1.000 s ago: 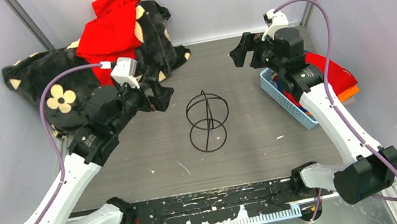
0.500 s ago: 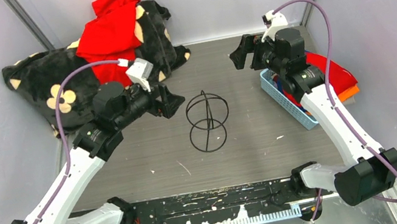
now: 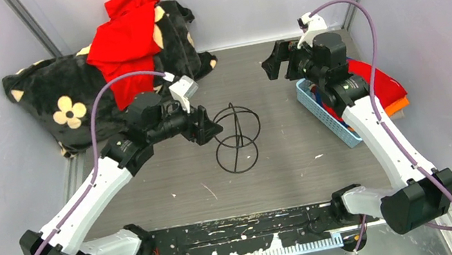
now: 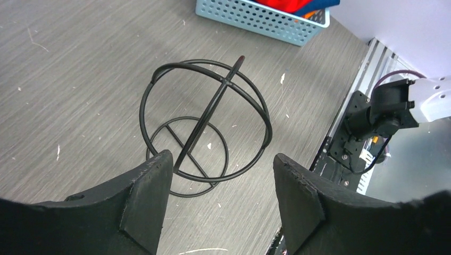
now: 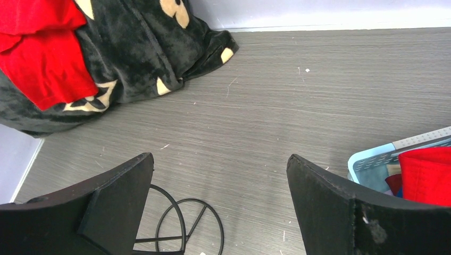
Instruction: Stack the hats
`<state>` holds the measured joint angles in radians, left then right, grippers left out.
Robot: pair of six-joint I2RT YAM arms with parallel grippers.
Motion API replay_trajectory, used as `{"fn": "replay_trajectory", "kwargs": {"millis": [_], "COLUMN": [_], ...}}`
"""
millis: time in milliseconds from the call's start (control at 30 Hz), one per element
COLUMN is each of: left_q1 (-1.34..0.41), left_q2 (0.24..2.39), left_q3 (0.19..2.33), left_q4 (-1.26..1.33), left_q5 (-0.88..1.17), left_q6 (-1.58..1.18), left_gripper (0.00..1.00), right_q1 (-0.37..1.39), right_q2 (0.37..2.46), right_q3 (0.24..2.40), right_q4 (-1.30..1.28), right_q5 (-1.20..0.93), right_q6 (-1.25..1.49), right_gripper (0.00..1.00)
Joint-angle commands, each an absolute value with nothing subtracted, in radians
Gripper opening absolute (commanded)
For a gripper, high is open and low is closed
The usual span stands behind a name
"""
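A red hat (image 3: 375, 81) lies on top of a pile in the light blue basket (image 3: 323, 112) at the right, with an orange hat (image 3: 400, 104) showing under it. The red hat also shows in the right wrist view (image 5: 425, 175). A black wire hat stand (image 3: 237, 138) stands bare at the table's middle; it also shows in the left wrist view (image 4: 205, 119). My left gripper (image 3: 210, 130) is open and empty, just left of the stand (image 4: 223, 156). My right gripper (image 3: 273, 59) is open and empty, raised to the left of the basket (image 5: 219, 158).
A black blanket with cream flowers (image 3: 56, 94) fills the back left corner, with a bright red garment (image 3: 126, 33) on it. Grey walls close the back and sides. The basket sits below the right arm (image 3: 351, 98).
My left arm has swung right from the blanket's edge to just beside the wire stand. The right arm has not moved.
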<state>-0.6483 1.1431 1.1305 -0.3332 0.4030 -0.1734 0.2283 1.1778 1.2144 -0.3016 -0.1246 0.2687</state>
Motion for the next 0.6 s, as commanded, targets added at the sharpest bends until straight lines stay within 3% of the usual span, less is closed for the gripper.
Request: {"fn": "replay_trajectory", "kwargs": {"millis": [0, 467, 567], "left_q1": [-0.653, -0.655, -0.654], "left_q2": [1.181, 1.262, 1.308], "left_q3": [1.127, 1.079, 1.081], "left_q4": [-0.26, -0.13, -0.113], "left_q5": [0.471, 0.416, 0.42], "left_q6": [-0.127, -0.073, -0.067], "left_gripper": [0.68, 0.57, 0.49], "right_q1": [0.233, 0.232, 0.233], "right_q2": [1.159, 1.165, 1.165], "right_q3": [1.228, 1.212, 1.209], "right_q4": [-0.262, -0.249, -0.247], "right_q5": [-0.13, -0.146, -0.145], "right_q6": [0.245, 0.245, 0.245], "right_gripper": [1.0, 1.0, 1.0]}}
